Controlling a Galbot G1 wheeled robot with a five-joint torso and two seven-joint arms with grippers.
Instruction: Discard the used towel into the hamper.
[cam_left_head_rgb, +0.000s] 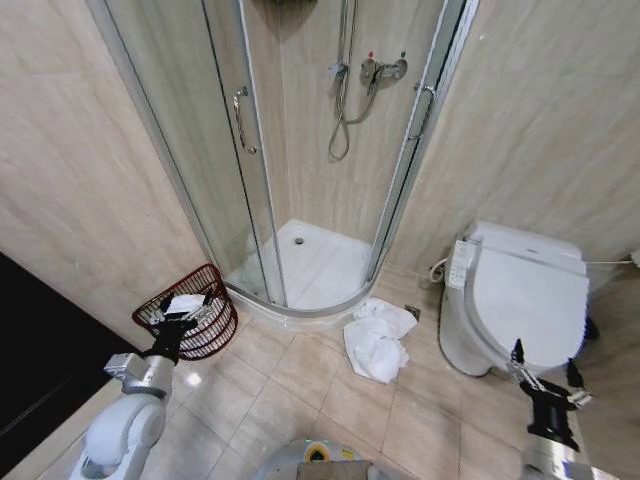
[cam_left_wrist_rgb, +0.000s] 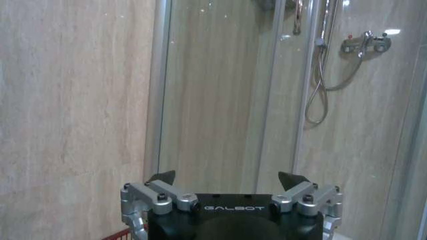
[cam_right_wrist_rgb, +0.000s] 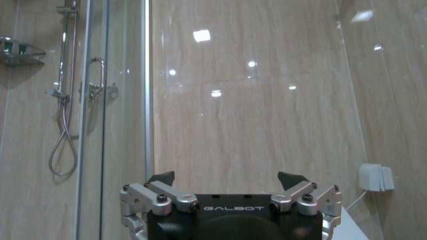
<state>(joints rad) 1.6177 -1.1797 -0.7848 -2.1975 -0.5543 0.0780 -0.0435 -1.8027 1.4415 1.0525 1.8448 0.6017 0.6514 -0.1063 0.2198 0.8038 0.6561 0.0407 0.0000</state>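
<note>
Head view: I see beige floor tiles (cam_left_head_rgb: 300, 375), a glass shower stall (cam_left_head_rgb: 300, 150) and a toilet (cam_left_head_rgb: 520, 295). Reddish-brown wire hamper (cam_left_head_rgb: 215, 335) sits by the stall, white towel (cam_left_head_rgb: 186, 302) inside; another towel (cam_left_head_rgb: 377, 340) lies nearby. My left gripper (cam_left_head_rgb: 185, 318) hovers spread over the hamper; right gripper (cam_left_head_rgb: 546, 372) spread beside the toilet. Wrist views: "GALBOT" lettering on each gripper body

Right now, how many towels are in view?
2. One white towel lies in the round reddish-brown wire hamper, under the open left gripper. One crumpled white towel pile sits on the floor tiles by the shower; it may hide more.
</note>
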